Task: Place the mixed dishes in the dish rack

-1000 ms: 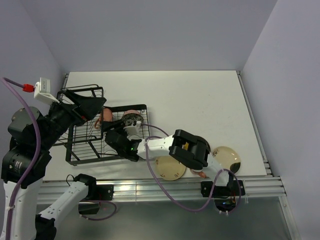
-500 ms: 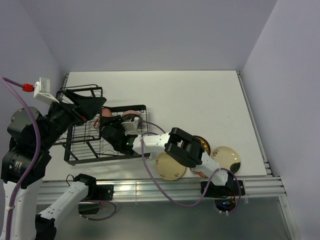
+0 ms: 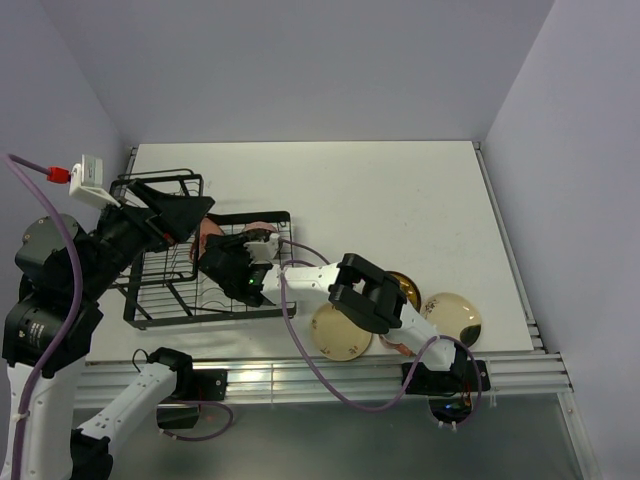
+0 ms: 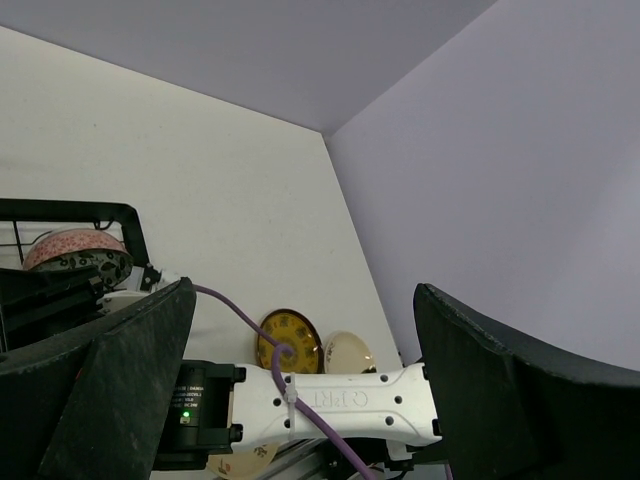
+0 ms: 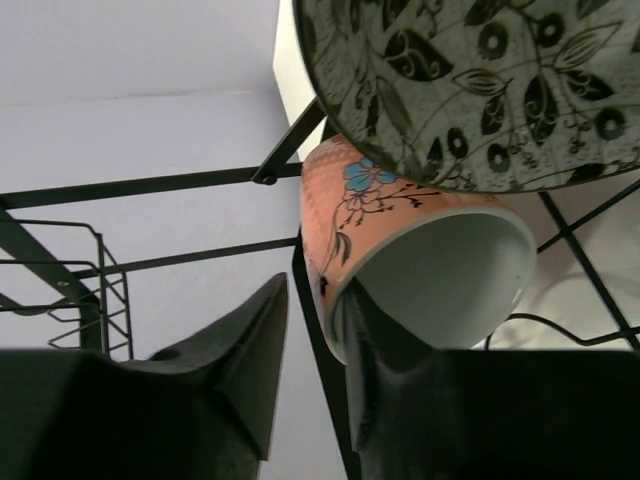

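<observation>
Whereas the top view gives only the layout, with the dish rack (image 3: 150, 300) at the left of the table (image 3: 400, 190), the right gripper (image 3: 236, 270) extended into it, and a cream plate (image 3: 340, 333), a second cream plate (image 3: 452, 318) and a mustard-yellow plate (image 3: 405, 290) lying flat beside the right arm, the right wrist view shows the mug (image 5: 400, 230) itself. It lies tipped inside the rack, beside the dark leaf-patterned bowl (image 5: 470, 80). Its long axis runs from upper left to lower right in that view, and its mouth faces lower right. It is pinkish-orange outside, with a blue flower and dark stems, and pale inside. The right fingers (image 5: 240, 370) straddle its rim wall, one outside and one at the mouth; whether they press it cannot be told. The left gripper (image 4: 302, 290) stands spread wide, with nothing between its fingers.
</observation>
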